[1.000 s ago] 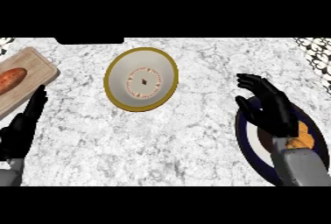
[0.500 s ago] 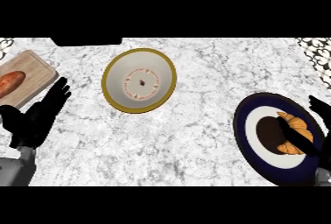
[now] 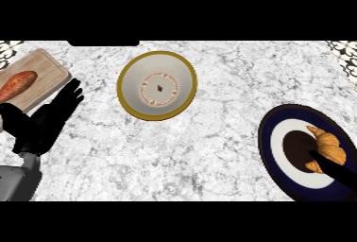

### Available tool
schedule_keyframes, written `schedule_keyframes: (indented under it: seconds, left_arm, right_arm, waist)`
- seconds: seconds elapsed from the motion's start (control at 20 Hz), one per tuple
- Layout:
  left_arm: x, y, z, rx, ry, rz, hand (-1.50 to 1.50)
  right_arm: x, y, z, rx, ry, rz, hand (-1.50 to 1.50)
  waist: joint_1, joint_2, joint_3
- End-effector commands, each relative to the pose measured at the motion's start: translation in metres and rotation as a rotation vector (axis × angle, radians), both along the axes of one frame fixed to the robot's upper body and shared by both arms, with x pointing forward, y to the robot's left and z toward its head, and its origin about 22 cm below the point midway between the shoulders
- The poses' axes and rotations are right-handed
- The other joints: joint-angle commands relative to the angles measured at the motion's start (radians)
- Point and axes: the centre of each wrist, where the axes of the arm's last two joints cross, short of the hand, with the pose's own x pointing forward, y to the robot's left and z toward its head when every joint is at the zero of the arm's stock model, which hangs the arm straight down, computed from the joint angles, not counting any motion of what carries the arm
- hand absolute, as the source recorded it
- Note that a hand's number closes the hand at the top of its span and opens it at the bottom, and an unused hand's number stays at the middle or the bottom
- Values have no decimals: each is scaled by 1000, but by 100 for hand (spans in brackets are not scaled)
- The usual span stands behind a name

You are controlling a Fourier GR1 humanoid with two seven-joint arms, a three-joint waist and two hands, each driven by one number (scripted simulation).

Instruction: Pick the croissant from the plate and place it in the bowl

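A croissant is seen lying across the brown centre and white ring of a dark-rimmed plate at the lower right of the frame, still to be lifted. The right hand is glimpsed only as a black finger crossing the pastry's lower end from the frame's right edge; whether its fingers are spread or closed cannot be told. The left hand is held open at the left edge, fingers straight and raised, resting beside a wooden board on which an orange-red vegetable, perhaps a sweet potato, is laid. The gold-rimmed bowl is set at the upper centre, well apart from the plate, across the marbled counter.

The croissant is judged light, soft and flaky, easily crushed or torn at its tapered tips. A hold across the thick middle, fingers on one flank and thumb on the other, is thought safest.
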Motion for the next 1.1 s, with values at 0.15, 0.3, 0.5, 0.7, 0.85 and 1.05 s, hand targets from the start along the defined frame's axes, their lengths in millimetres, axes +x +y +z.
schedule_keyframes:
  seconds: [0.15, 0.3, 0.5, 0.7, 0.85, 1.05]
  left_arm:
    - [3, -6, 2, 1, 6, -6, 0]
    - [9, -5, 6, 4, 11, -21, 0]
    - [2, 1, 11, -9, -1, -30, 0]
    - [6, -10, 7, -14, -6, -21, 0]
    - [10, -13, 15, 1, 11, -34, 0]
    - [-5, -12, 15, 7, 5, -14, 0]
  right_arm:
    - [-5, 0, 64, -74, 344, -95, -150]
    - [5, 14, 85, -77, 488, -112, -150]
    - [22, 47, 118, -59, 582, -113, -150]
    - [45, 67, 128, -68, 703, -101, -150]
    - [64, 64, 137, -64, 807, -133, -150]
    - [68, 66, 116, -53, 879, -150, -150]
  waist:
    - [7, 2, -3]
    - [14, 4, -1]
    - [30, 1, 2]
    - [26, 2, 3]
    - [32, 4, 3]
    - [32, 0, 4]
